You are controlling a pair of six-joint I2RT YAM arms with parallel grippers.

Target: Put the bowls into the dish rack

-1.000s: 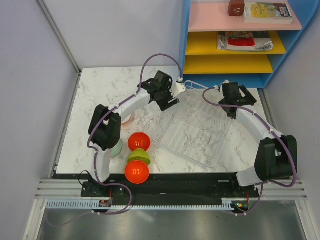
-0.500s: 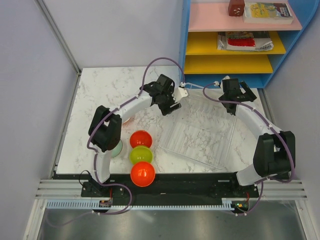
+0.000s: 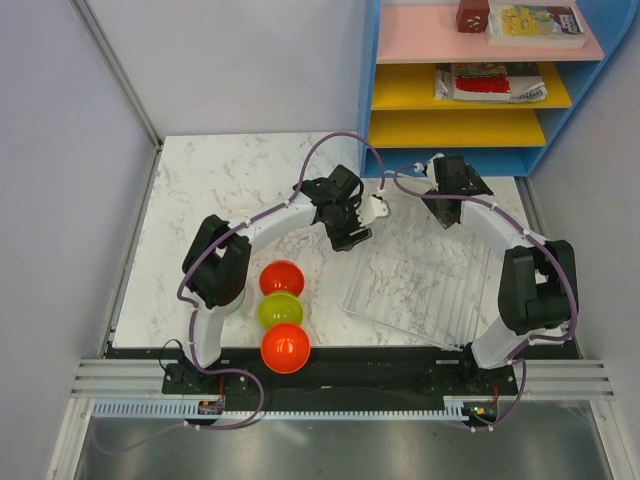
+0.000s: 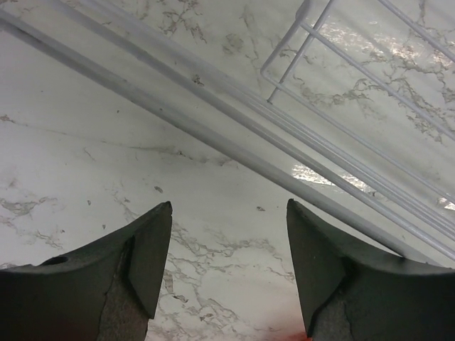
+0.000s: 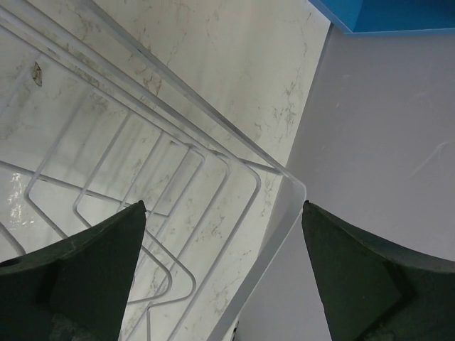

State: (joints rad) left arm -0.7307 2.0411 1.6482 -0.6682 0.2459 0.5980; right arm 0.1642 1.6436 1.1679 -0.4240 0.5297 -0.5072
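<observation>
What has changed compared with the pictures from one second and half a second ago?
The see-through wire dish rack swung and slid to the right. The left tool moved right and nearer, the right tool slightly left; both open, holding nothing. The far orange-red plastic bowl, yellow-green bowl and near orange-red bowl hardly moved.

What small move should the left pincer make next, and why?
Probably swing toward the nearest orange-red round plastic bowl. The left pincer stands open and empty beside the rim of the see-through wire dish rack, which holds no bowl in view, while the bowls lie on the white marble table near that arm's base.
</observation>
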